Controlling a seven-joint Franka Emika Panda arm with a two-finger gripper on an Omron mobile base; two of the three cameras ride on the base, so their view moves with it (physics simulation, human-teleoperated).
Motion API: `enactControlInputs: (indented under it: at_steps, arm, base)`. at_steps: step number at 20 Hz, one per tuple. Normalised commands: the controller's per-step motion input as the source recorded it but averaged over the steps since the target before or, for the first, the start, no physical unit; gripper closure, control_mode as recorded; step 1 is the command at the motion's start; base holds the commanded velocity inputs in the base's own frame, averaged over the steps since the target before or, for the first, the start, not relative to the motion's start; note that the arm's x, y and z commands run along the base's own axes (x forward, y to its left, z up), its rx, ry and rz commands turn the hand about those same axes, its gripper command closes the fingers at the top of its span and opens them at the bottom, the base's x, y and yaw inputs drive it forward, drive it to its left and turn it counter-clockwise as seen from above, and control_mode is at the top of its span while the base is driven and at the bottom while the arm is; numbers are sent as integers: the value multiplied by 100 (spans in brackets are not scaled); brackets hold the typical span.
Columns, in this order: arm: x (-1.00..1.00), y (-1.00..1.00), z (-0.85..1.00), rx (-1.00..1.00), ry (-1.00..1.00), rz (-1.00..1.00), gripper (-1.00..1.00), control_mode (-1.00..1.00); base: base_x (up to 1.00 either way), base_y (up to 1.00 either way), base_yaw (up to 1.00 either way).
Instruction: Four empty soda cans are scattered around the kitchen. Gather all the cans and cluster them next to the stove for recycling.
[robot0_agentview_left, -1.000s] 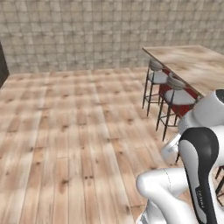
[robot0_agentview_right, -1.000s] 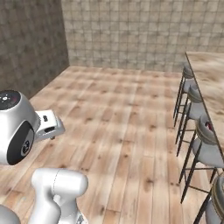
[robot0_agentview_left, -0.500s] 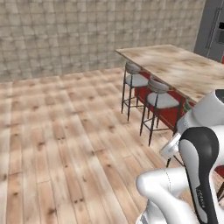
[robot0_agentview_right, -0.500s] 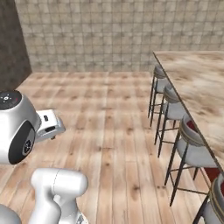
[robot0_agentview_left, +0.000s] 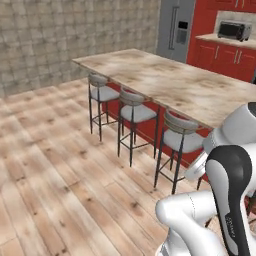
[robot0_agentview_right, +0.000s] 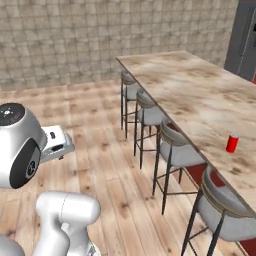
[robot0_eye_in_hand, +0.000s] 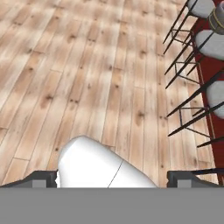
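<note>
wide wood floor (robot0_agentview_left: 45, 165) lies open to the left; a row of bar stools (robot0_agentview_left: 132, 114) lines the long desk (robot0_agentview_right: 200, 95), blocking its near edge.

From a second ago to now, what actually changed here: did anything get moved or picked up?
Only the base turned to the right, so both base views swung along the island counter. That brought a bright red can, the fridge and the microwave into sight. Nothing was grasped; the pincer stays open and empty, and the stools stand as before.

Fridge (robot0_agentview_left: 176, 27) cut by top edge; nearest stool (robot0_agentview_right: 226, 210) cut at bottom corner; microwave (robot0_agentview_left: 234, 31) too blurred for detail.
</note>
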Motion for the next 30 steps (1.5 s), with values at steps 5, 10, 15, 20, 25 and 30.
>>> enactControlInputs:
  at_steps: [5, 10, 15, 20, 25, 30]
  arm:
    - [0, 0, 0, 0, 0, 0, -100, 100]
    - [0, 0, 0, 0, 0, 0, -100, 100]
    - [0, 0, 0, 0, 0, 0, -100, 100]
    - [0, 0, 0, 0, 0, 0, -100, 100]
    - [0, 0, 0, 0, 0, 0, -100, 100]
    - [0, 0, 0, 0, 0, 0, -100, 100]
  base:
    - [0, 0, -50]
    - [0, 0, -50]
    - [0, 0, -50]
    - [0, 0, -50]
    - [0, 0, -50]
    - [0, 0, -50]
